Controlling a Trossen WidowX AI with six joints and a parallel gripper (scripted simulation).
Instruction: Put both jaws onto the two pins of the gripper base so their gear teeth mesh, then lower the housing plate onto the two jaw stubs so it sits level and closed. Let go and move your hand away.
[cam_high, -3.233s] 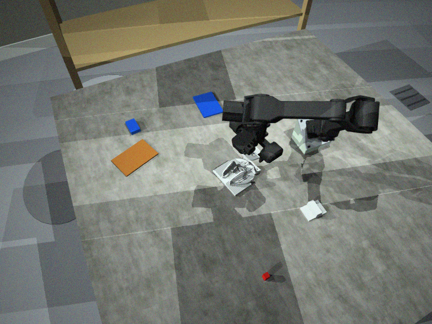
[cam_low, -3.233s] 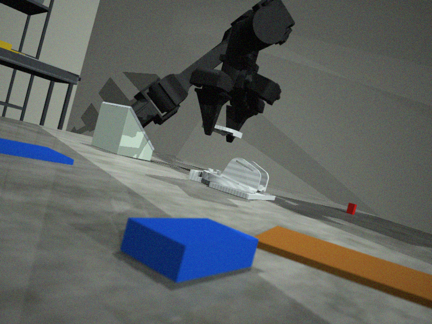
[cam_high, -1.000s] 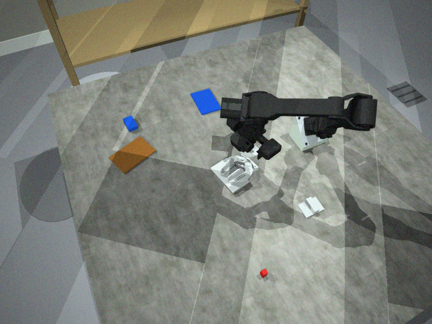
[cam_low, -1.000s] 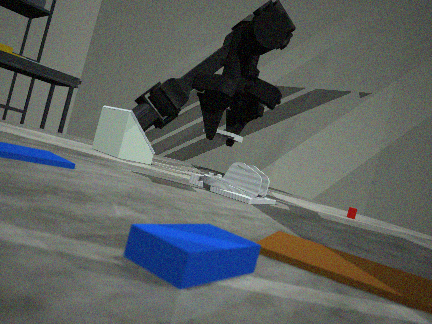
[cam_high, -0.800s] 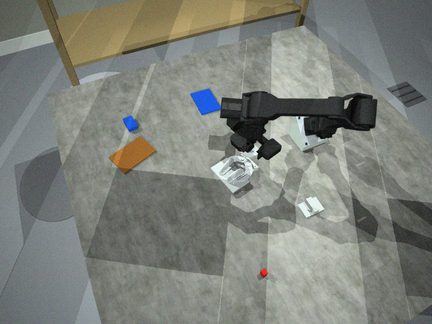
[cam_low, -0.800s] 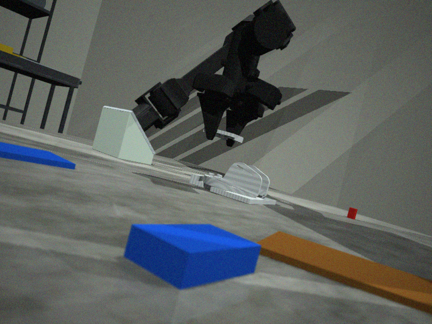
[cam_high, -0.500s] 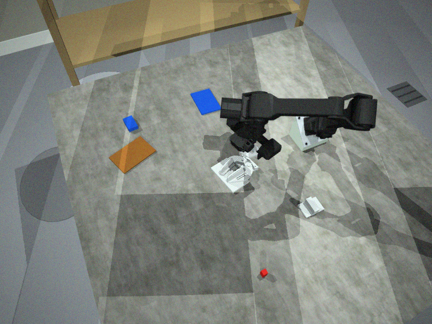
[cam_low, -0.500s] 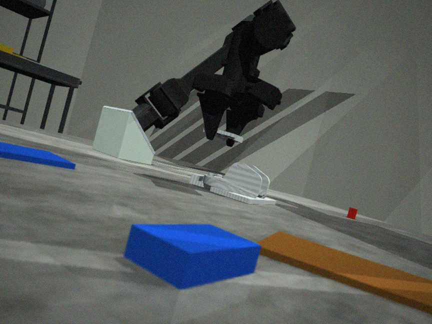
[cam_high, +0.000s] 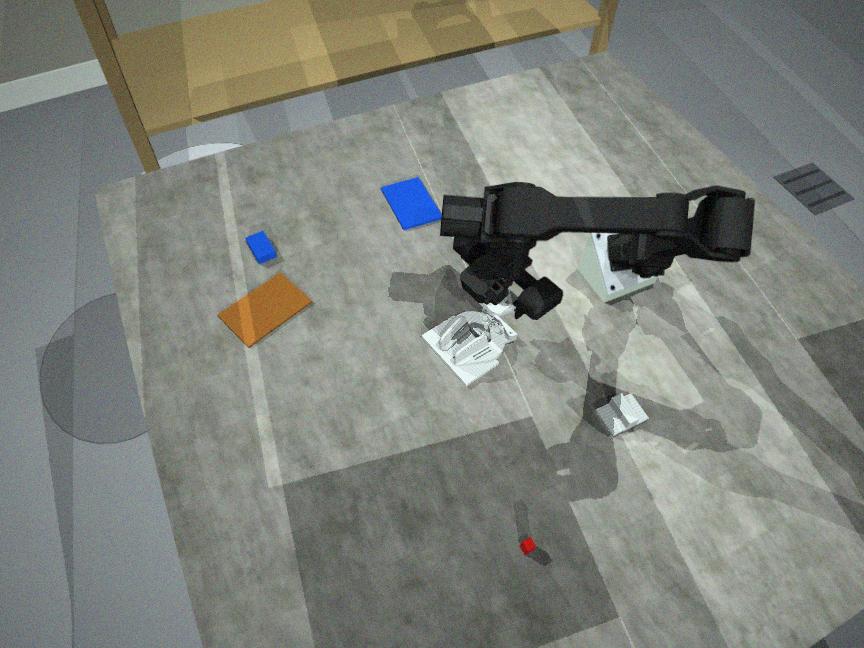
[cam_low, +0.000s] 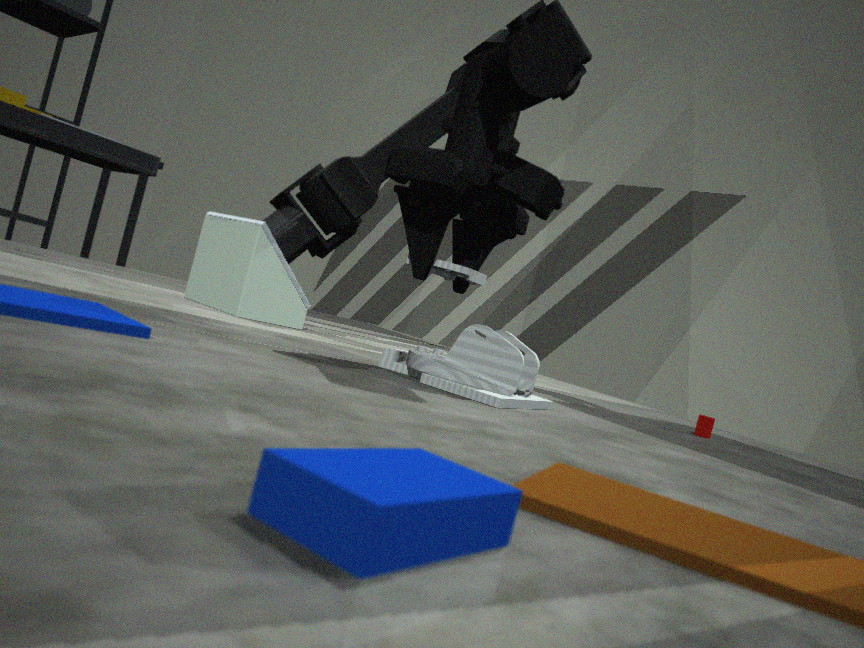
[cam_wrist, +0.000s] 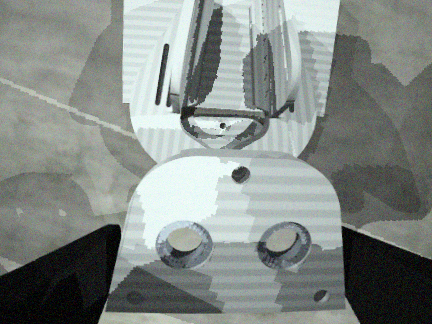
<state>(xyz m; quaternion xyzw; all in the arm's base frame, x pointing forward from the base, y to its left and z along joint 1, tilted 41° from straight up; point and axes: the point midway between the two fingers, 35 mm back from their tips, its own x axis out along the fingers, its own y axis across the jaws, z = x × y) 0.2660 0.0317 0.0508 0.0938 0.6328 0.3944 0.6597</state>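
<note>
The white gripper base (cam_high: 468, 375) (cam_low: 505, 401) (cam_wrist: 142, 27) lies on the table. The two white jaws (cam_high: 455, 329) (cam_low: 481, 352) stand side by side on it; in the wrist view they run away from me, roughly parallel. Their gear teeth and the pins are hidden by the plate, so meshing cannot be told. My gripper (cam_high: 507, 304) (cam_low: 441, 280) (cam_wrist: 225, 236) is shut on the white housing plate (cam_low: 471, 274) (cam_wrist: 235, 200), gripped by its sides. The plate has two large holes and hangs roughly level above the table, clear of the base, overlapping its near end in the wrist view.
A small white ridged block (cam_high: 621, 414) lies near the base. A red cube (cam_high: 527, 545) (cam_low: 704, 426) is farther off. A flat blue plate (cam_high: 411, 202) (cam_low: 66, 311), a blue block (cam_high: 261, 246) (cam_low: 383, 509) and an orange plate (cam_high: 265, 309) (cam_low: 669, 526) lie on the other side.
</note>
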